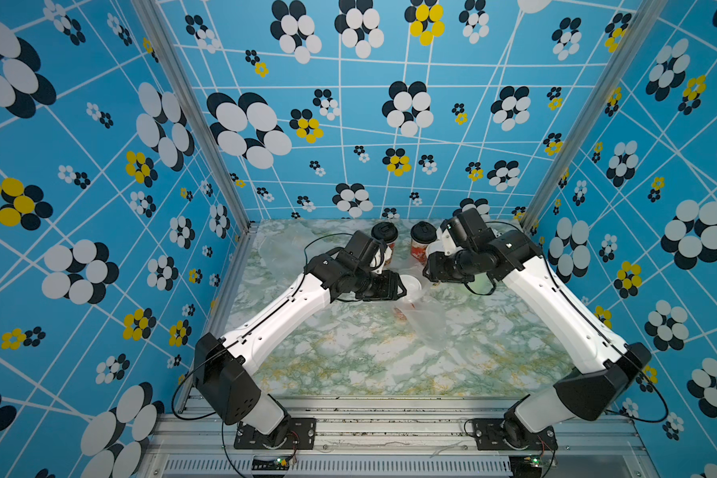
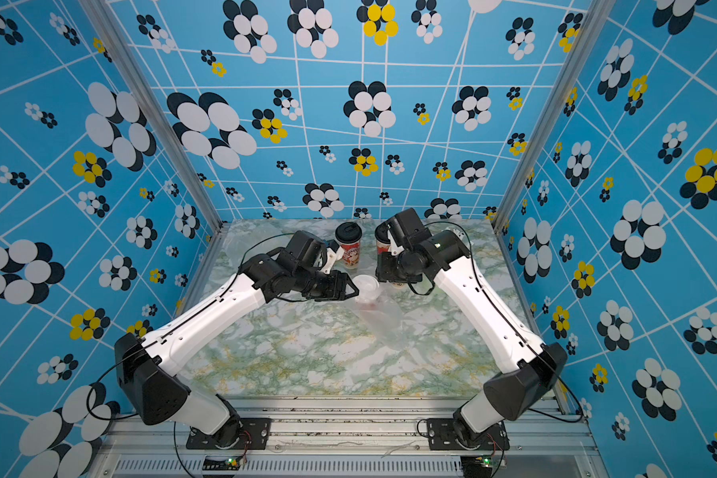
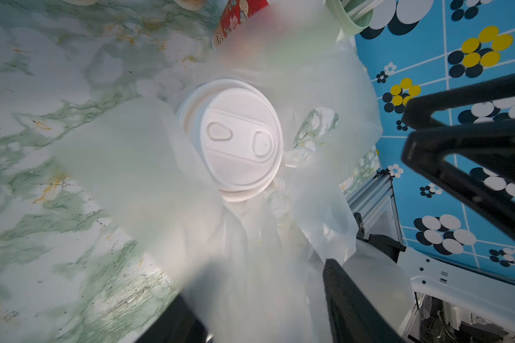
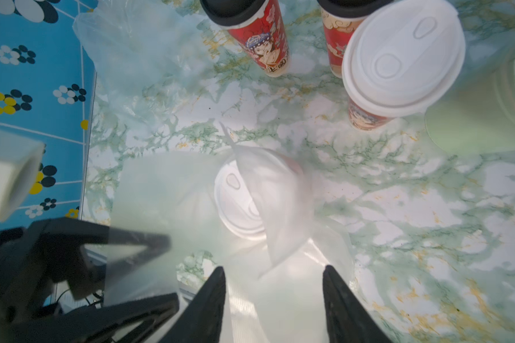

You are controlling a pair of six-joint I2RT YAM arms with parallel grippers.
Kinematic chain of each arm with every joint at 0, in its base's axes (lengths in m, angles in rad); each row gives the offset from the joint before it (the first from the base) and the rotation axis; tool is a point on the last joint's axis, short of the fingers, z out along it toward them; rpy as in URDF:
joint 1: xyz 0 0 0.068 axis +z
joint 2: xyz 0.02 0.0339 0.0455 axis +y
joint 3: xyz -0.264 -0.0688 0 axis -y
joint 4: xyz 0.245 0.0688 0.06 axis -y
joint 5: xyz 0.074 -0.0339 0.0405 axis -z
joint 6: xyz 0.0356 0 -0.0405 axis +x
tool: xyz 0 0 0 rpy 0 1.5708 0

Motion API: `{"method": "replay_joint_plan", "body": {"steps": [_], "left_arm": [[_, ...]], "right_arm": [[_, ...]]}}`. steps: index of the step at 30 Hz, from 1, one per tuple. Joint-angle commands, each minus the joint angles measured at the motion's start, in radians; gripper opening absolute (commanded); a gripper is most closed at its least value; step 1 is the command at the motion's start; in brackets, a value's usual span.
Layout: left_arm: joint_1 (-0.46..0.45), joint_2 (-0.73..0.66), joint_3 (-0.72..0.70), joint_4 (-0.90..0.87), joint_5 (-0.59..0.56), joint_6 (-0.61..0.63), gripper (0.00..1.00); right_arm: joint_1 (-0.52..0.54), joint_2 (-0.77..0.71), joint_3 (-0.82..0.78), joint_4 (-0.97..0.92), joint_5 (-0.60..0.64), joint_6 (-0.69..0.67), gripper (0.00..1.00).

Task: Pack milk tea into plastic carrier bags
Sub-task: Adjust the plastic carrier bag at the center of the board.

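Observation:
A white-lidded milk tea cup (image 1: 410, 285) (image 2: 367, 284) sits inside a clear plastic carrier bag (image 1: 429, 320) (image 4: 149, 190) mid-table, its lid (image 3: 238, 139) showing through the bag's mouth. My left gripper (image 1: 403, 287) (image 3: 259, 314) and right gripper (image 1: 427, 276) (image 4: 275, 303) flank the bag's top. Both are open, with loose, blurred bag film between the fingers. Behind stand two black-lidded cups (image 1: 383, 236) (image 1: 423, 236) and another white-lidded cup (image 4: 402, 59).
A pale green cup of straws (image 4: 488, 104) stands beside the white-lidded cup, under the right arm. A second clear bag (image 1: 278, 248) (image 4: 137, 59) lies crumpled at the back left of the marble table (image 1: 348, 356). Patterned walls close in on three sides.

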Motion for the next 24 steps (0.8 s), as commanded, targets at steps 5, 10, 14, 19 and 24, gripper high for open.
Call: {"method": "replay_joint_plan", "body": {"steps": [5, 10, 14, 19, 24], "left_arm": [[-0.088, -0.073, -0.048, -0.020, -0.102, -0.138, 0.68], [-0.157, -0.077, -0.064, 0.011, -0.107, -0.180, 0.66], [-0.209, -0.083, -0.094, 0.038, -0.102, -0.208, 0.60], [-0.245, -0.121, -0.167, 0.080, -0.115, -0.247, 0.38], [-0.250, -0.146, -0.215, 0.114, -0.134, -0.259, 0.19]], "right_arm": [[0.050, -0.093, -0.187, -0.081, -0.075, -0.043, 0.56], [0.125, -0.109, -0.236, -0.093, -0.110, -0.056, 0.54], [0.157, -0.134, -0.252, -0.109, -0.115, -0.060, 0.53], [0.169, -0.134, -0.217, -0.147, 0.030, -0.074, 0.54], [0.183, -0.109, -0.166, -0.131, 0.074, -0.093, 0.57]]}}
